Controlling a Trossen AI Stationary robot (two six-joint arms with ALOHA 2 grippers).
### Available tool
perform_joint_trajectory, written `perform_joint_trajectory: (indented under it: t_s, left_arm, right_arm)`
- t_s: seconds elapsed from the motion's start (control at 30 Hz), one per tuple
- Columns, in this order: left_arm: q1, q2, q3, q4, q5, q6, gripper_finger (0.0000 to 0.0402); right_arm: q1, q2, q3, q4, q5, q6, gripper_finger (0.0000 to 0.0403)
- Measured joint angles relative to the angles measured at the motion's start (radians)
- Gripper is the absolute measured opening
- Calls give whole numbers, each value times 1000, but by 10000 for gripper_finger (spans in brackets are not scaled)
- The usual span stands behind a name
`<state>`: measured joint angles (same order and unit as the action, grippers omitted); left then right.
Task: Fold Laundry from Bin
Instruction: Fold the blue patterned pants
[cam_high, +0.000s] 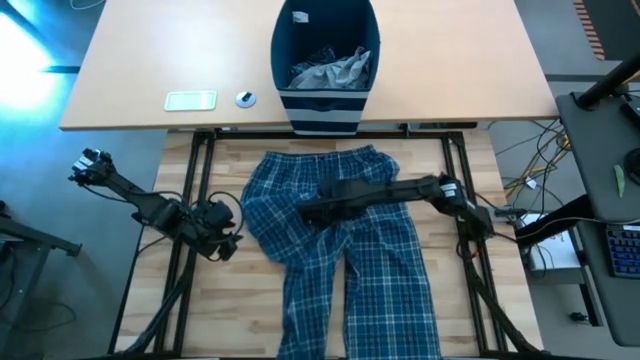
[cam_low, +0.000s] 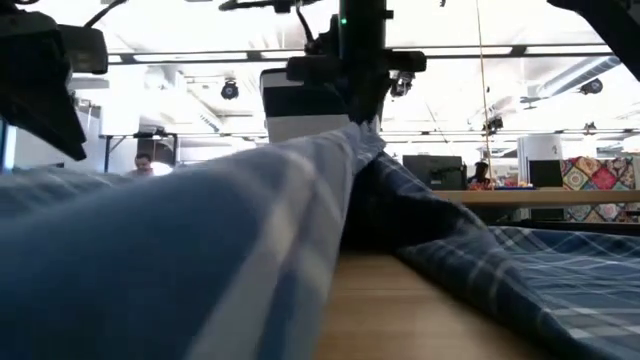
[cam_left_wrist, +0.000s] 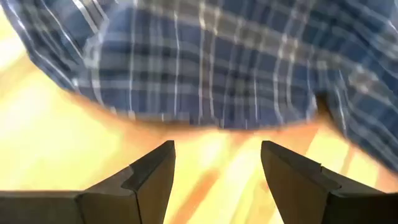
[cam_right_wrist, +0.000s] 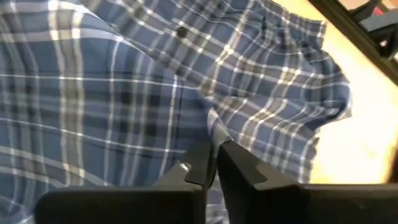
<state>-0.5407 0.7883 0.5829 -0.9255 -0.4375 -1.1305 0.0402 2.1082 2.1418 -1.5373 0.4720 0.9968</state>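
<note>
A: Where are the plaid trousers (cam_high: 340, 250)?
B: Spread on the bench (cam_high: 455, 165), just in front of the bin (cam_high: 326, 60). Right pincer (cam_high: 308, 212) pinches a fold mid-trousers, likely to lift and fold.
A: Left pincer (cam_left_wrist: 216, 171)?
B: Spread, empty, beside the trousers' edge.

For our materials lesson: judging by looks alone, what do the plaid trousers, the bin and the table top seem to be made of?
Plaid trousers: thin woven cloth, probably cotton, matte; it creases and drapes where the right gripper pinches it.
Bin: soft navy fabric with pale stripes; its walls look slightly slack.
Table top: pale wood, likely laminated strips, smooth; plank lines show.
</note>
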Motion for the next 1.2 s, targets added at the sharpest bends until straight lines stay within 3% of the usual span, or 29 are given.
perform_joint_trajectory:
  t_s: [0.13, 0.27, 0.4, 0.5, 0.57, 0.7, 0.8, 0.97, 1.1, 1.2]
  left_arm:
    - [0, 1, -47, 62, 9, 4, 240]
    - [-2, 23, -132, 302, 14, 63, 248]
    - [-4, 89, -227, 570, 25, 115, 249]
    - [7, 164, -257, 717, -25, 188, 249]
    - [32, 222, -258, 792, -38, 239, 249]
    - [126, 355, -258, 911, -39, 322, 249]
    - [223, 458, -259, 935, -10, 371, 249]
    - [331, 617, -245, 951, 108, 543, 249]
    - [333, 610, -227, 854, 83, 552, 246]
    - [344, 522, -201, 583, -16, 584, 242]
  right_arm:
    - [-35, -23, -3, -6, 22, -77, 88]
    - [-42, -53, -3, -9, 67, -118, 146]
    - [28, -76, -3, -8, 86, -122, 183]
    - [94, -75, -15, 8, 37, -79, 198]
    - [141, -72, -34, 89, 10, -64, 200]
    - [268, -59, -102, 410, -40, -109, 200]
    - [328, -13, -161, 574, -94, -126, 200]
    - [336, 80, -233, 592, -180, -46, 201]
    - [362, 102, -248, 634, -242, -64, 201]
    - [373, 119, -250, 654, -250, -113, 201]
